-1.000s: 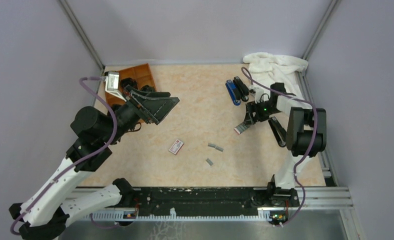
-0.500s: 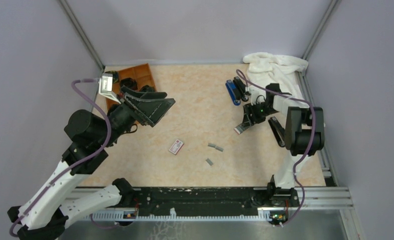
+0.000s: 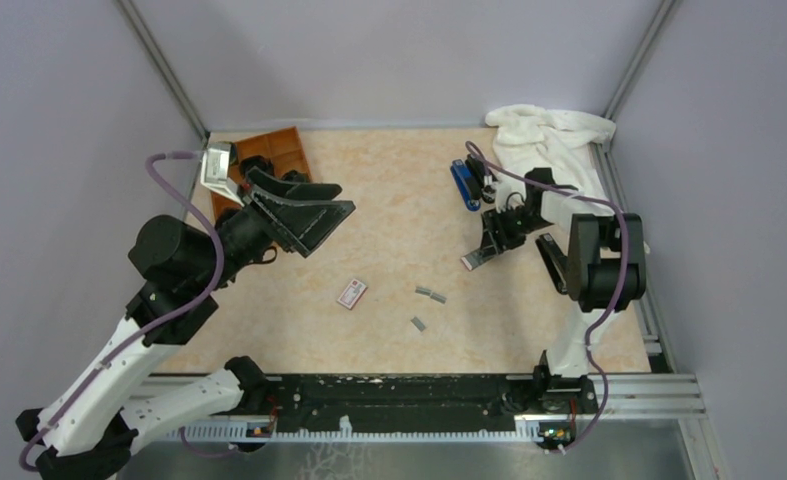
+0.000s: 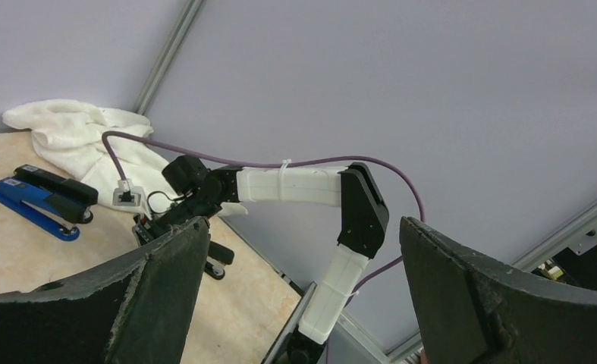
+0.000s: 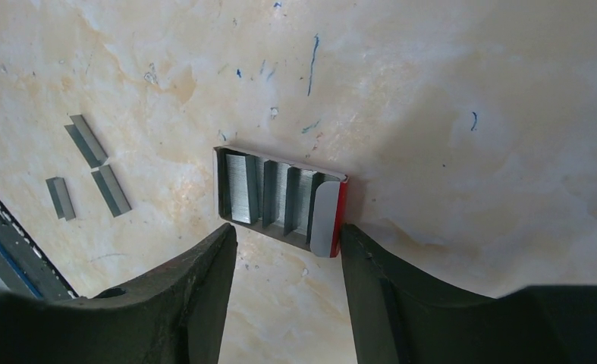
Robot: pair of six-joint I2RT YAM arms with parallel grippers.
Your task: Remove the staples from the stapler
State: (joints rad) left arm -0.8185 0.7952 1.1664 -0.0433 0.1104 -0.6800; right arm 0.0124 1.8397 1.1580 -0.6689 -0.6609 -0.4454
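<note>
Grey metal staple strips (image 5: 89, 141) lie loose; unloading appears complete. Left gripper (image 4: 303, 224) released. Right gripper (image 5: 287, 231) straddles open red-edged staple box (image 5: 278, 193), grasp indeterminate.

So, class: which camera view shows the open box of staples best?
The right wrist view: the open box of staples sits mid-frame, its staple rows and red end plain, between the fingers of the right gripper. The top external view shows it only as a small pale sliver by that gripper. The left wrist view misses it.
</note>
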